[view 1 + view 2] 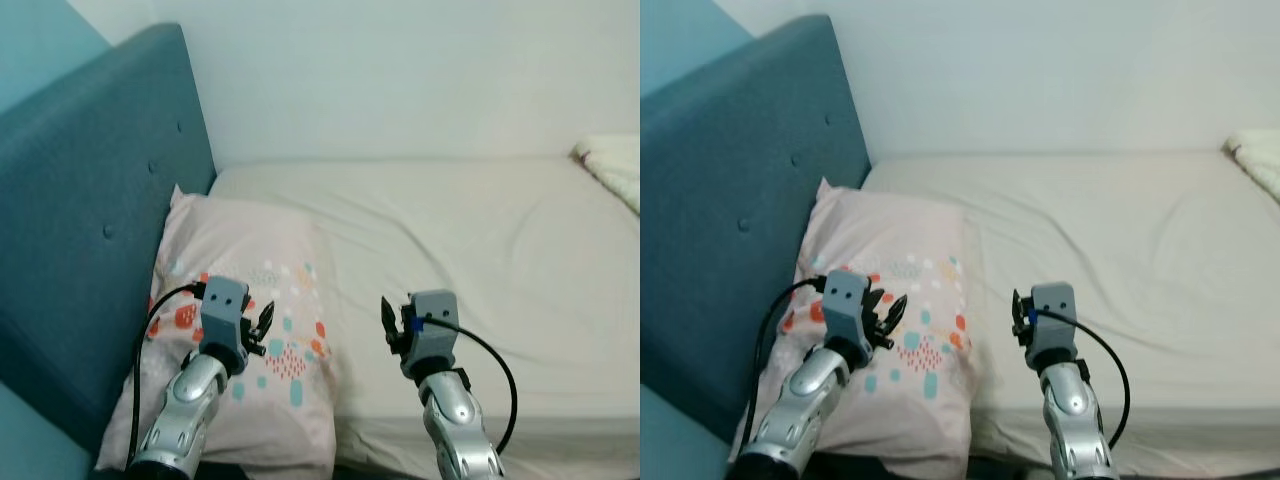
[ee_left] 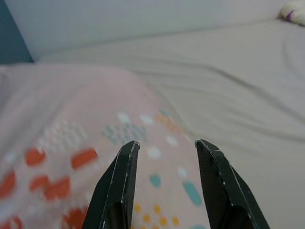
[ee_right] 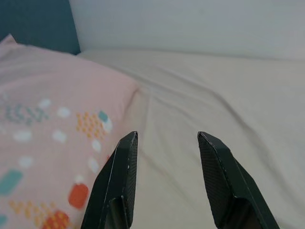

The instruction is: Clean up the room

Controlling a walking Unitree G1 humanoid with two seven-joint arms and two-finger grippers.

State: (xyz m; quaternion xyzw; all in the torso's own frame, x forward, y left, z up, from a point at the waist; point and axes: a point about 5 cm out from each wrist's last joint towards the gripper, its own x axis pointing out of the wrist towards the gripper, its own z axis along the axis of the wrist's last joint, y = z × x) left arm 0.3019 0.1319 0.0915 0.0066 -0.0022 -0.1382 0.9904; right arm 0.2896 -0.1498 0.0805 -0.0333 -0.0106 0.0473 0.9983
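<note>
A pink pillow (image 1: 250, 300) printed with red, teal and white shapes is laid at the head of a bed (image 1: 470, 240) covered by a cream sheet, its left edge leaned against a blue padded headboard (image 1: 90, 220). The left gripper (image 1: 262, 322) is held above the pillow's patterned face with its fingers spread and nothing between them, and the right gripper (image 1: 388, 322) is held over the bare sheet just beside the pillow's edge, likewise spread and empty. A folded cream blanket (image 1: 612, 165) is seen at the far corner of the bed, well apart from the pillow.

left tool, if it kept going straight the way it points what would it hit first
Probably the wall beyond the bed: the open left tool hangs just above the pink patterned pillow, aimed almost level across its top. Depth is unclear; it might meet the bed sheet first.
</note>
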